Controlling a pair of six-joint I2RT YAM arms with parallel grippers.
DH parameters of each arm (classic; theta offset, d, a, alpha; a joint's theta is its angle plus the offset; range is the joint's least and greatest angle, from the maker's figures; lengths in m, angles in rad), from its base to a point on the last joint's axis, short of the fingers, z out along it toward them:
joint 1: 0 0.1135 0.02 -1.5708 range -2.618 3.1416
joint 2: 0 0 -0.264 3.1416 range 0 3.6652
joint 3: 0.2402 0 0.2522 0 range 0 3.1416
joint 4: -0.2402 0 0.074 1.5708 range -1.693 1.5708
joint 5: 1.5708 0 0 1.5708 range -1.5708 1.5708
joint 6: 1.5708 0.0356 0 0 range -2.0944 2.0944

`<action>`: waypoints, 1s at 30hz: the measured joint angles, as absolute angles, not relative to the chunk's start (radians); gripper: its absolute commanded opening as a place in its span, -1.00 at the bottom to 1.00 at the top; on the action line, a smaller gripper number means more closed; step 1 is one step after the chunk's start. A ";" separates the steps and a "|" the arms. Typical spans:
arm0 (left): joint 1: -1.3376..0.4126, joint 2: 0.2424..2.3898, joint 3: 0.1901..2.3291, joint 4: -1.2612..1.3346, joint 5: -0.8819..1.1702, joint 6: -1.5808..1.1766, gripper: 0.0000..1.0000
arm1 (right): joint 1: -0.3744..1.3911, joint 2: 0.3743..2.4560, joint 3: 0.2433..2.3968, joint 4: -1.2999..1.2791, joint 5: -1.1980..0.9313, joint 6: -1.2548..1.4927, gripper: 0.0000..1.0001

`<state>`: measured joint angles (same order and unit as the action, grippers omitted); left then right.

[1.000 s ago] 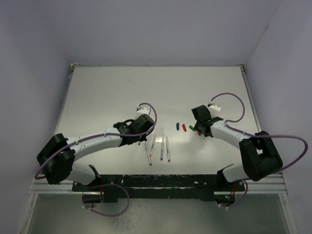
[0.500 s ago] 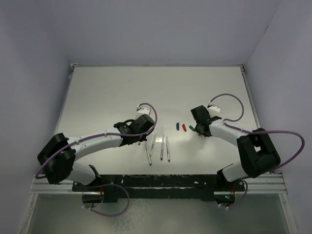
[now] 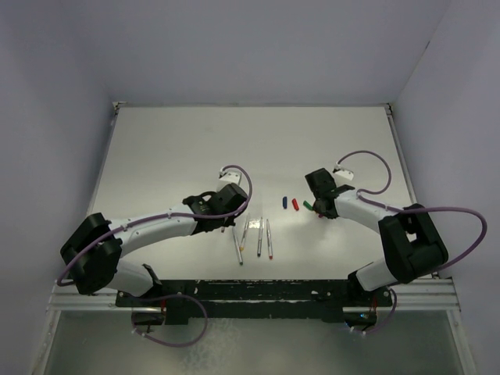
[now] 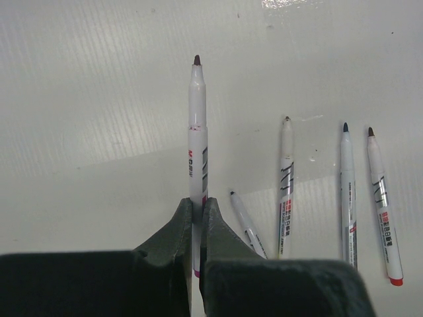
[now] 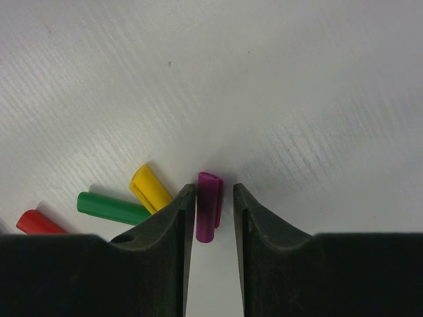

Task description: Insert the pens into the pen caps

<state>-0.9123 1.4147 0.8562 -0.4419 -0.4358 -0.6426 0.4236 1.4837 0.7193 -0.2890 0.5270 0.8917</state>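
Note:
My left gripper (image 4: 196, 211) is shut on a silvery-white pen (image 4: 197, 145) with a purple rear end and holds it tip forward above the table. In the top view it (image 3: 223, 222) is just left of the loose pens. Several more pens (image 4: 285, 185) lie side by side on the table (image 3: 258, 238). My right gripper (image 5: 210, 198) is open and low on the table, with its jaws on either side of the purple cap (image 5: 209, 206). The left finger touches the cap and the right finger stands apart from it. The yellow cap (image 5: 150, 187), green cap (image 5: 111, 207) and red cap (image 5: 38, 222) lie to its left.
The blue cap (image 3: 283, 203) lies left of the red cap (image 3: 294, 204) between the two arms. The white table (image 3: 195, 148) has side walls and a back wall. A black rail (image 3: 250, 293) runs along its near edge.
My right arm has shifted slightly left, toward the caps. My left arm has stayed almost still with the pen.

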 measured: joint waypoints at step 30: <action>-0.911 1.422 0.856 -0.440 -0.436 -0.642 -1.00 | 0.425 1.446 0.694 -0.263 0.479 0.904 -1.00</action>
